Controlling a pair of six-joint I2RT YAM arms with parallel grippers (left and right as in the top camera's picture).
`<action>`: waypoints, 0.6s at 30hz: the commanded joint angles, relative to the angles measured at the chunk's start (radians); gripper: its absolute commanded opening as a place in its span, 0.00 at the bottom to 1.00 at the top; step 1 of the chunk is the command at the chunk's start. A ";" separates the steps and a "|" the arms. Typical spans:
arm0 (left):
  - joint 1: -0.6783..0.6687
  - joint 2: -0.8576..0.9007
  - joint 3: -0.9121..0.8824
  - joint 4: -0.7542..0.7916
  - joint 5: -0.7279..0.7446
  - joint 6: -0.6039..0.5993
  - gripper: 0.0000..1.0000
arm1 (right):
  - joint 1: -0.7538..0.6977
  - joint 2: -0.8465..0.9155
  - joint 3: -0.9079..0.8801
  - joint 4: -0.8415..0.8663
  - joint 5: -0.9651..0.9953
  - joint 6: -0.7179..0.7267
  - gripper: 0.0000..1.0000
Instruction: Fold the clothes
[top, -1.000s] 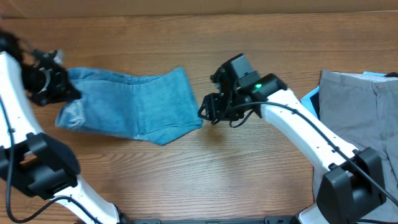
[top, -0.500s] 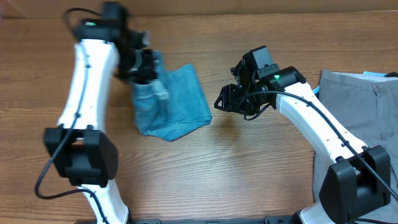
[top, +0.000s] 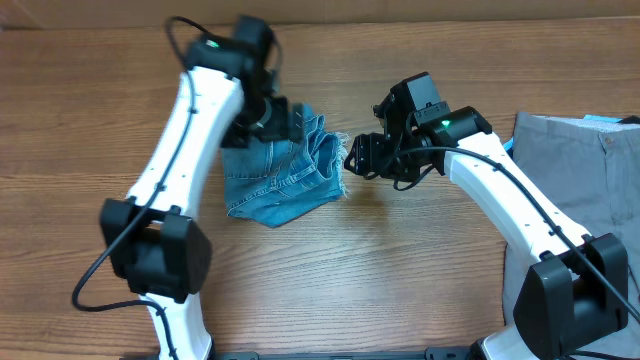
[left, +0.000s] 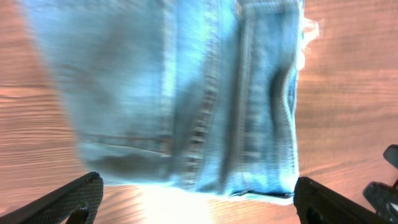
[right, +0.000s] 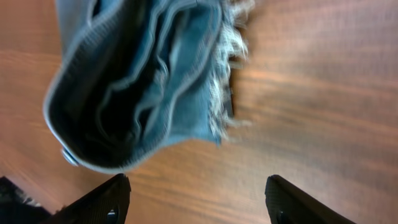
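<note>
On the table, folded jeans

Near its middle the jeans are laid in a bundle (frayed hem on the right side). Above them the left gripper is held wide, gripping nothing. Just beside the hem, the right gripper is parted too, empty.
</note>
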 joint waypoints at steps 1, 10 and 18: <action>0.086 0.004 0.063 -0.018 -0.029 0.048 1.00 | 0.004 -0.001 0.006 0.062 -0.005 -0.021 0.73; 0.221 0.006 -0.060 -0.008 -0.003 0.138 0.42 | 0.145 0.055 0.006 0.406 -0.183 -0.082 0.36; 0.241 0.006 -0.249 0.061 -0.002 0.161 0.08 | 0.241 0.240 0.006 0.307 0.072 0.105 0.10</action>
